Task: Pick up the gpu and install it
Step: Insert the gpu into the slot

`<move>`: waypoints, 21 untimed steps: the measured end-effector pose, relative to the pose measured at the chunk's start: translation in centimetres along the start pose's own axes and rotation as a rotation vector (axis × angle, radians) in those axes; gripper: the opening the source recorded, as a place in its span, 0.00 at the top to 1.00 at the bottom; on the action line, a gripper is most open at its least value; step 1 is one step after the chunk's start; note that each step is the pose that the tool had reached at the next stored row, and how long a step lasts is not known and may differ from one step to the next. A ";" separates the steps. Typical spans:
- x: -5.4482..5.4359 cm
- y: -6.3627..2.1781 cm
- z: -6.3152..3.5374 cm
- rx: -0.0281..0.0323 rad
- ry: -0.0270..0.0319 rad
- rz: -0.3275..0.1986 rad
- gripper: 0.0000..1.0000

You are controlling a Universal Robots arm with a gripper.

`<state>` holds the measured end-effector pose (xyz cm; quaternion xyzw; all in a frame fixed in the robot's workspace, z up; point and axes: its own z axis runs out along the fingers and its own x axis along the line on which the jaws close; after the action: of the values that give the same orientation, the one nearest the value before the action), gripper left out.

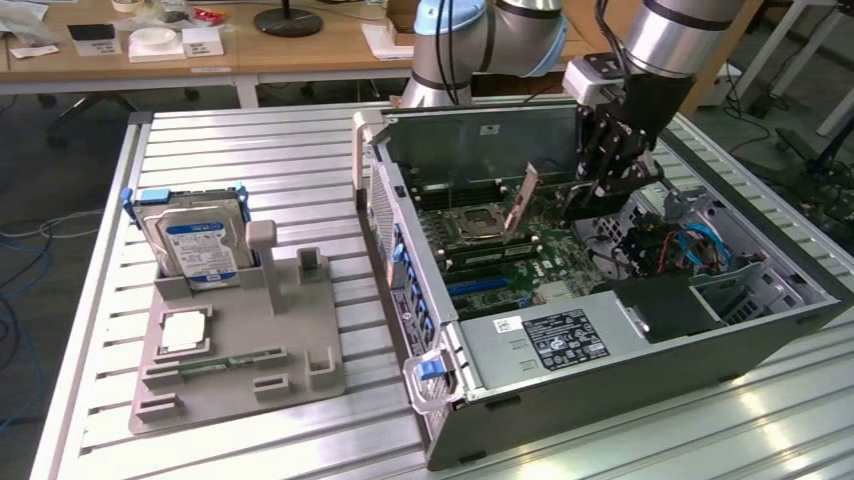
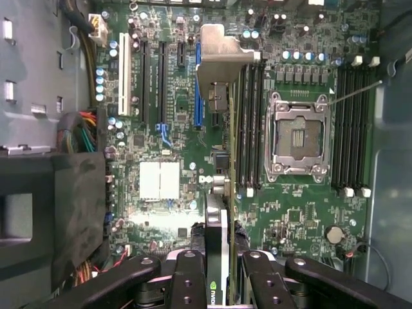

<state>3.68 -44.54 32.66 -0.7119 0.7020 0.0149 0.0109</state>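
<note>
Black two-fingered gripper clenched on the thin, flat, black gpu card, inside the open grey computer case.

From the wrist, the card shows edge-on between the black fingers, its silver metal bracket at the far end, over the green motherboard beside the black memory slots. In the exterior view it stands tilted near the square silver processor socket. Well apart, a silver hard drive with a blue-white label stands in a grey holder on the ribbed metal table.
</note>
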 end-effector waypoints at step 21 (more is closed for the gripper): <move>0.1 3.21 1.42 0.0195 -0.0001 0.012 0.73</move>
<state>0.46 -44.59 31.25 -0.7076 0.7064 0.0081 0.0178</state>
